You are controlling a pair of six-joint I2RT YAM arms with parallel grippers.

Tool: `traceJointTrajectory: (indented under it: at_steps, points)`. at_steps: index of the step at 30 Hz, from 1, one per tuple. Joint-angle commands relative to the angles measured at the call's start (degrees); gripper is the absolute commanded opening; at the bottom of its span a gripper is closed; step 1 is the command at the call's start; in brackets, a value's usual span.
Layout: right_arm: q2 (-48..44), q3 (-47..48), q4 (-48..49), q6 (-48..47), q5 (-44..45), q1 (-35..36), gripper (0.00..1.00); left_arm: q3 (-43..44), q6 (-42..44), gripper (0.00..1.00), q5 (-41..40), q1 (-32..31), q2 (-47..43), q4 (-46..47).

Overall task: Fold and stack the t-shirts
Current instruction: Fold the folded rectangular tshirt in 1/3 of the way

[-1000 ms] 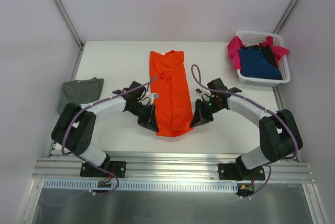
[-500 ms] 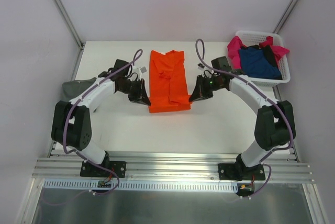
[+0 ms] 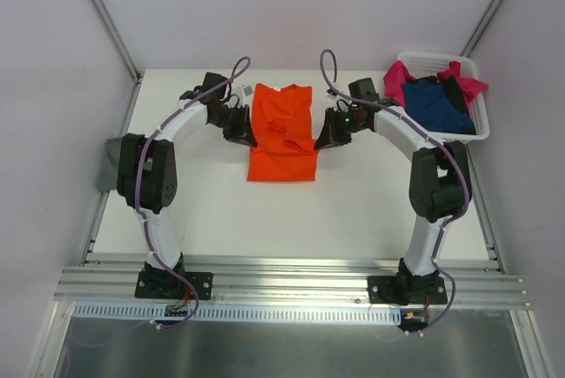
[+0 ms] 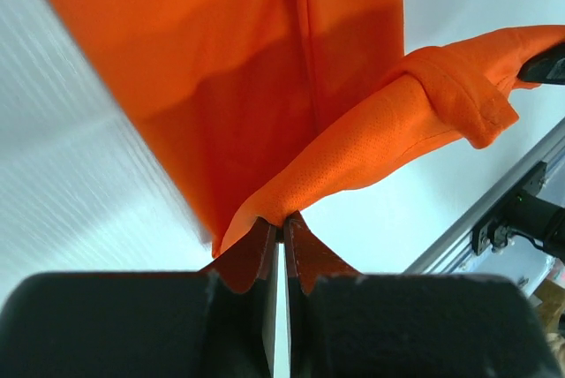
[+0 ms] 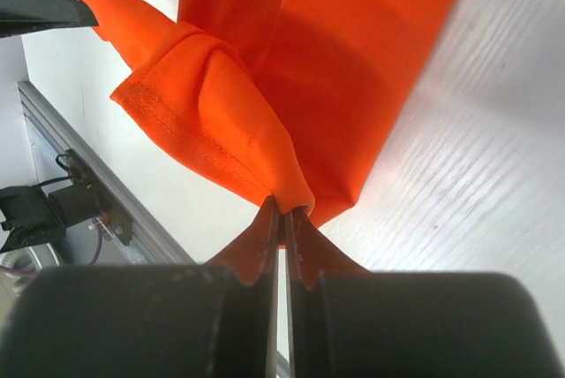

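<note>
Now, both my arms stretch far forward, wrists turned inward.
My left gripper [image 4: 282, 226] and right gripper [image 5: 282, 212] each pinch a corner of the bright orange cloth t-shirt [image 3: 281, 155], which sags between them, half doubled over.

The grey-green shirt [image 3: 111, 164] is largely hidden behind the left arm [image 3: 148, 175] at the left edge of the worktop [image 3: 203, 210]. The orange shirt [image 4: 247, 69] is cut off by the top edge in both wrist views. The navy shirt [image 3: 436, 106] lies partly buried in the basket [image 3: 439, 138].
</note>
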Motion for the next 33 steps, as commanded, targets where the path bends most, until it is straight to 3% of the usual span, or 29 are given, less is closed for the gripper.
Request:
traceJointTrajectory:
  at_steps: [1, 9, 21, 29, 30, 31, 32, 33]
  points:
    - [3.34, 5.68, 1.24, -2.04, 0.67, -1.07, 0.00, 5.23, 2.71, 0.00, -1.84, 0.73, 2.58, -0.58]
    - [11.61, 16.40, 1.42, -2.22, 1.38, -1.69, 0.00, 10.50, 2.97, 0.00, -3.25, 0.99, 8.13, -0.49]
    - [19.70, 22.73, 2.91, -0.46, 0.50, -1.78, 0.00, 17.89, 2.18, 0.00, -7.91, 1.79, 16.91, 0.21]
    - [23.22, 26.34, 3.53, 0.24, 2.51, -1.69, 0.03, 19.21, 0.87, 0.00, -11.15, 2.05, 17.98, 0.65]
    - [23.04, 26.95, 3.35, -0.28, 2.96, -1.61, 0.38, 19.21, 0.86, 0.19, -11.42, 2.14, 17.89, 0.65]
    - [22.69, 27.39, 2.65, -1.85, 3.48, -1.52, 0.55, 19.12, 0.95, 0.42, -12.55, 2.14, 16.93, 0.74]
    - [21.12, 27.57, 2.30, -2.56, 4.10, -1.60, 0.66, 18.60, 0.60, 0.74, -13.70, 1.96, 16.05, 0.57]
    - [20.24, 27.49, 1.95, -3.09, 4.63, -1.69, 0.74, 18.25, 0.69, 0.83, -14.67, 1.79, 13.87, 0.57]
